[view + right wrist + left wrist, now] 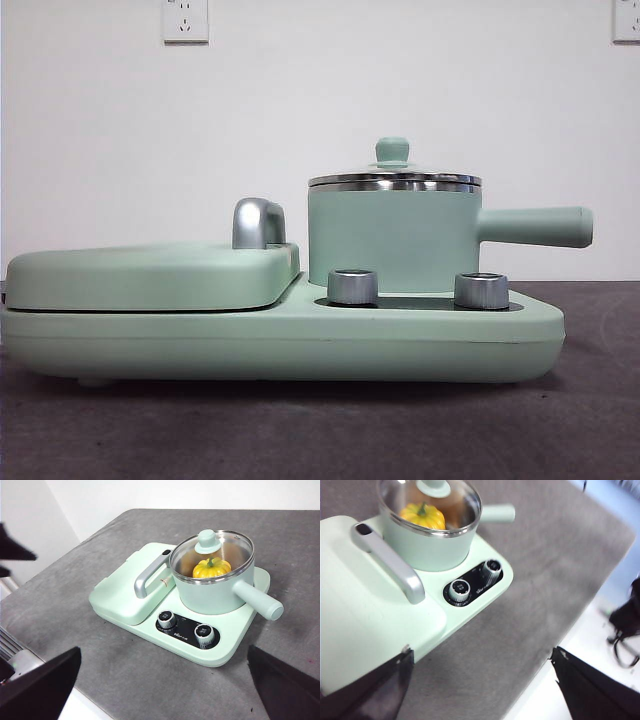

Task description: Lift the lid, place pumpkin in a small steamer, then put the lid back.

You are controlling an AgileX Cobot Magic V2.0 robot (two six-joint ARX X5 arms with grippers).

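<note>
Stage: the pumpkin [211,568] already sits inside the small steamer [212,594], and the lid [212,555] rests on the rim, so to my eye the job looks finished.
Left tool [480,690]: jaws spread wide, holding nothing; the steamer lies ahead of it and off to one side, with the two knobs [475,579] nearer to it.
Right tool [165,690]: jaws also apart and empty; the steamer sits well ahead, roughly centred between them, side handle [257,599] pointing toward one jaw.
Lid seating: from the front it looks level on the steel rim, knob upright.
Doing it well: I'd keep both tools clear of the bench [125,680] and not brush that long handle while pulling away.
</note>
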